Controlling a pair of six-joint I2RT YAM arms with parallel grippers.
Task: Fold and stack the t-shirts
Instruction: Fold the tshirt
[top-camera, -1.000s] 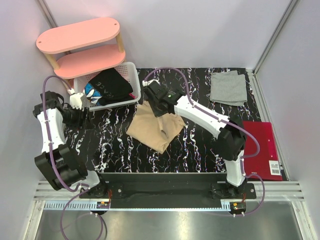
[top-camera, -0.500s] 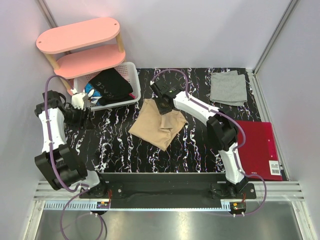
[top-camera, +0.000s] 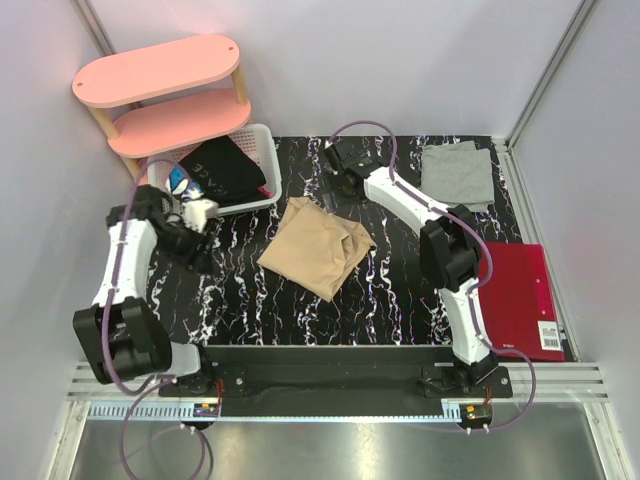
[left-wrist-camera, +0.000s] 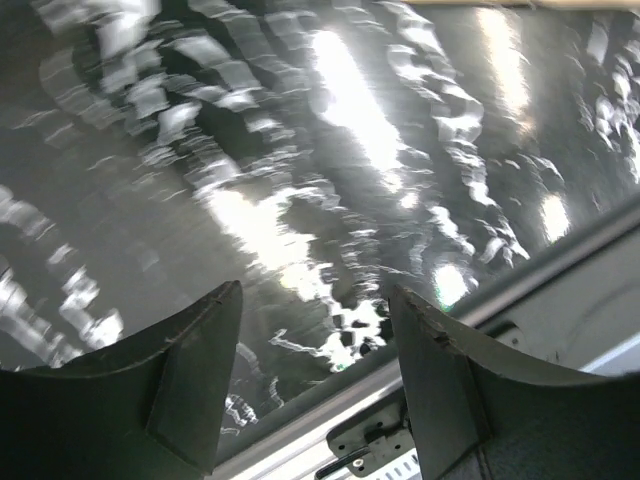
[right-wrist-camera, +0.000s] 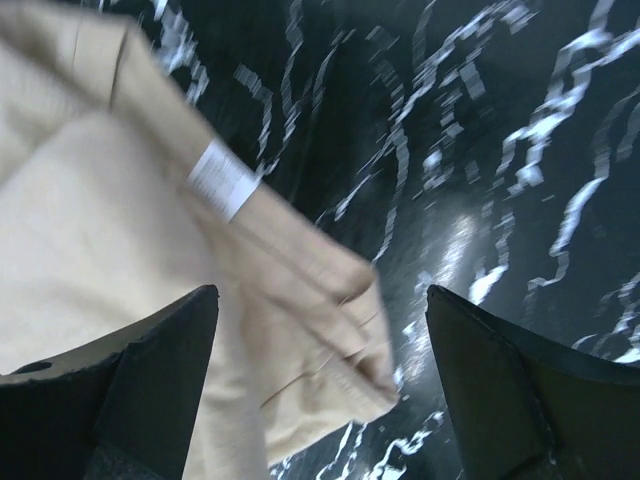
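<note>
The tan t-shirt (top-camera: 315, 245) lies in a loose folded bundle at the middle of the black marbled table (top-camera: 390, 300). In the right wrist view the tan t-shirt (right-wrist-camera: 120, 260) and its white label (right-wrist-camera: 222, 178) show above and to the left of my fingers. My right gripper (top-camera: 343, 180) hangs just beyond the shirt's far edge, and my right gripper (right-wrist-camera: 320, 300) is open wide and holds nothing. The grey t-shirt (top-camera: 457, 175) lies flat at the back right. My left gripper (top-camera: 197, 245) is left of the tan shirt; my left gripper (left-wrist-camera: 312, 300) is open over bare table.
A white basket (top-camera: 262, 165) with dark clothes stands at the back left, beside a pink two-tier shelf (top-camera: 160, 90). A red folder (top-camera: 520, 300) lies at the right edge. The table's front metal rail (left-wrist-camera: 560, 290) shows in the left wrist view.
My right gripper has opened and let go of the tan shirt, then drawn back toward the far side. My left arm has swung right, away from the basket.
</note>
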